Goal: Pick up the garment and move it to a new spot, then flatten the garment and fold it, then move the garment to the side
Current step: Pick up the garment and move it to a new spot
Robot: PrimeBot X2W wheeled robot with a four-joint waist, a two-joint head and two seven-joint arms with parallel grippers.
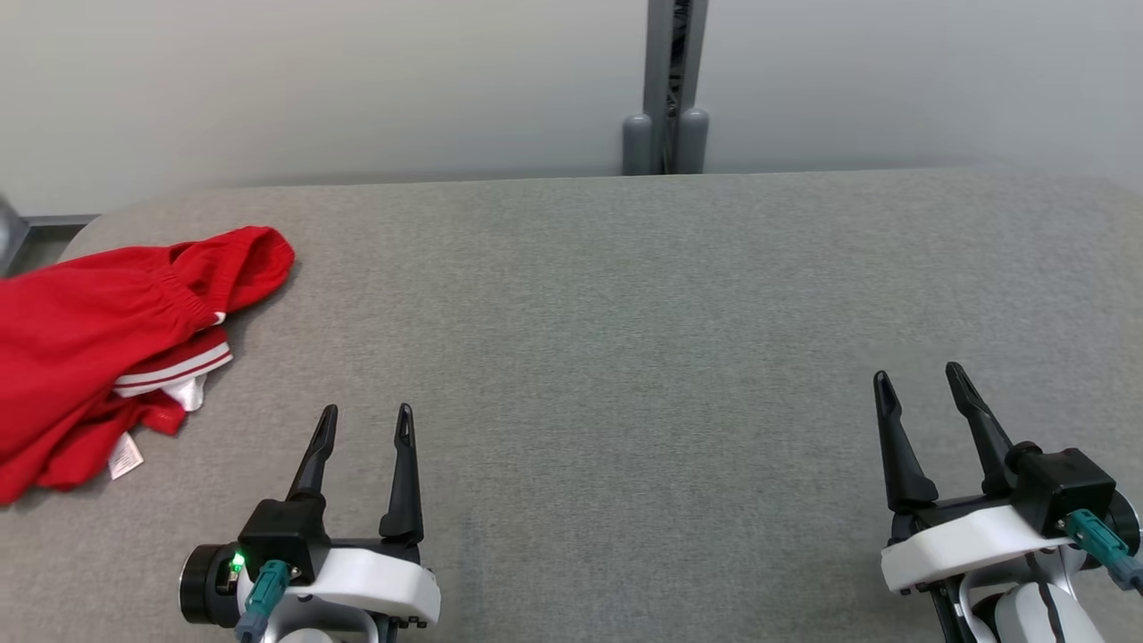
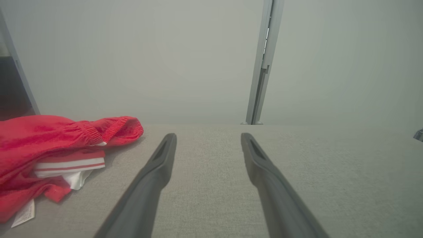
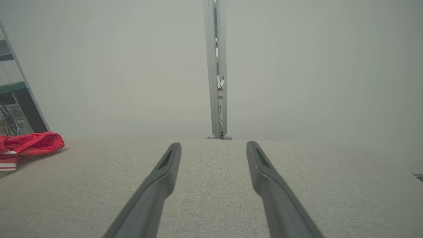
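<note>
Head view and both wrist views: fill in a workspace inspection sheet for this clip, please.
Surface: grey fabric-covered table, flat, unmarked.
Job's things: crumpled red cloth garment with white striped trim and a white label, lying at the table's left edge, not yet picked up.
Clutter: nothing seen.
Pincers: left pincer open, holding nothing, beside the garment and apart from it. Right pincer open, holding nothing, over the table's right side.
Cables: teal plug at the left wrist, another at the right wrist. Loose wires beyond the table's left end.
Surroundings: pale wall, grey upright post behind the far edge, shelf frame at left.
</note>
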